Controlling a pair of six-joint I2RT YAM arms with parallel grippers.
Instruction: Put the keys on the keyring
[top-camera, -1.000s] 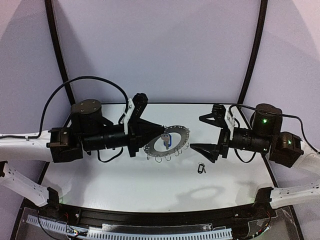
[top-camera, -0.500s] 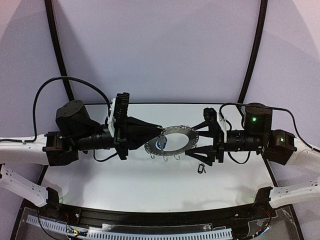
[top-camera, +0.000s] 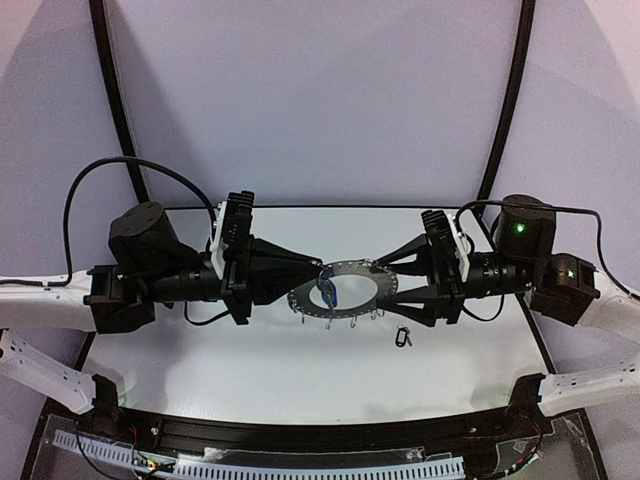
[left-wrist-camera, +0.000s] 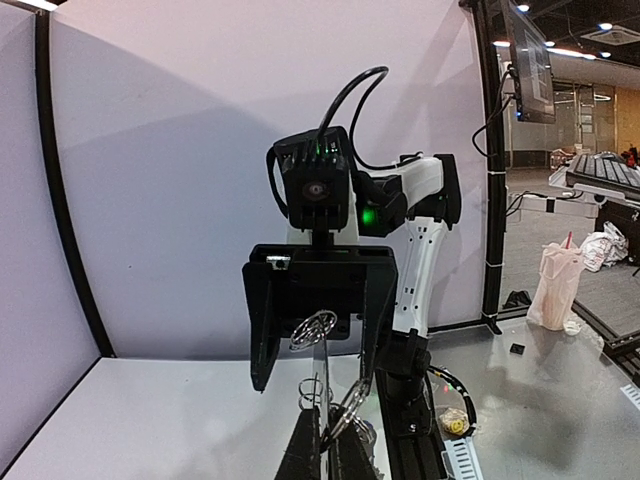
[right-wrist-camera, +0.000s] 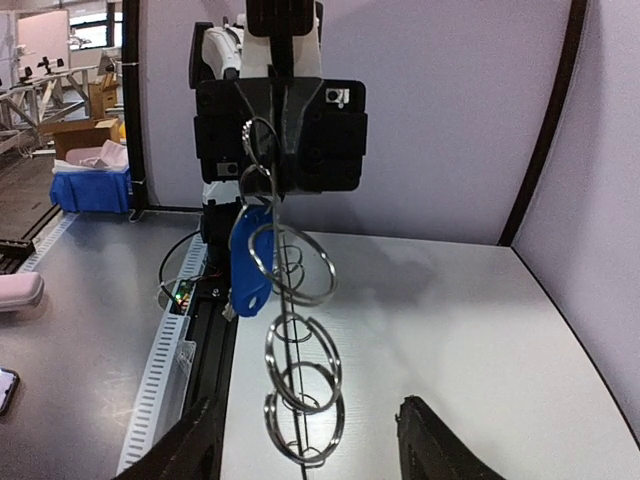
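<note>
Top external view: left gripper (top-camera: 318, 272) pinches the keyring (top-camera: 345, 264) by its left rim, blue-tagged key (top-camera: 326, 291) hanging from it, right gripper (top-camera: 385, 283) spread wide around the right rim, black key (top-camera: 403, 337) lying on the table (top-camera: 250, 350); probably light, stiff, slick metal, best nipped across its flat band.

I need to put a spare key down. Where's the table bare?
The near strip of the table, in front of both arms and left of the black-headed key, is bare. The middle is crowded: the left hand holds the keyring there, the right hand open around its other edge.
</note>
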